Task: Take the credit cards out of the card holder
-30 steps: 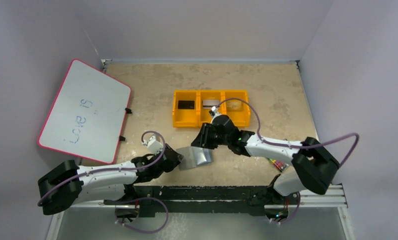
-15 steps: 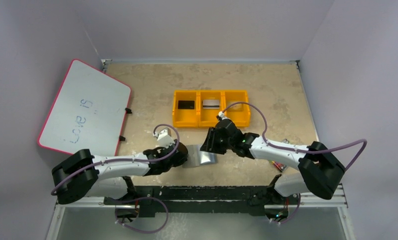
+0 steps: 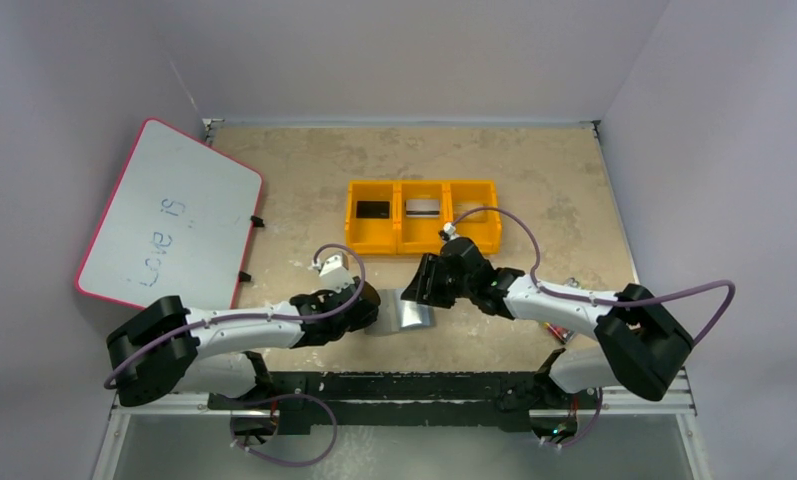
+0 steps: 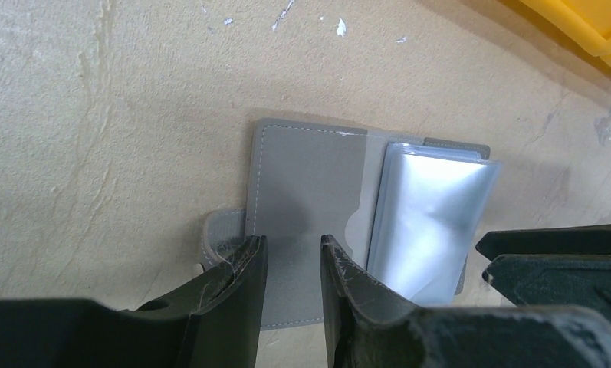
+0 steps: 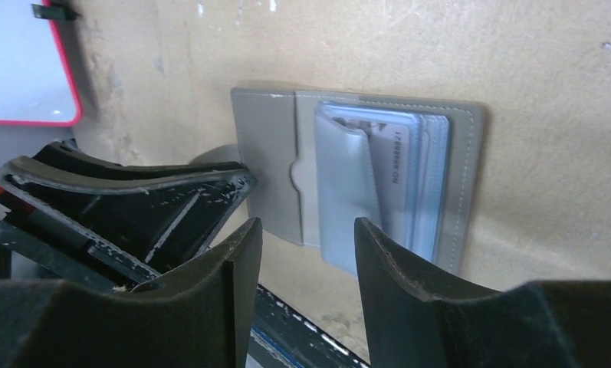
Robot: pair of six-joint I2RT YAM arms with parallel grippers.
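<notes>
I see card holder (image 4: 302, 176) pale grey inside, lighter stitching at edge; sleeves (image 4: 432, 215) shiny silver-clear. Card in sleeve (image 5: 398, 165) pale, dark digits. Far: bin tray (image 3: 374, 241) yellow; black card (image 3: 373, 209) in left compartment; silver-white card (image 3: 423, 207), dark stripe, in middle. Whiteboard (image 3: 169, 222) white, red rim, blue writing. Table (image 3: 304, 170) beige, mottled. Left gripper (image 4: 290, 253), right gripper (image 5: 306, 238) black, pale scuffs.

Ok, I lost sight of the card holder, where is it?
Top view: the card holder lies open on the table, near its front edge, between the left claw and the right claw.
</notes>
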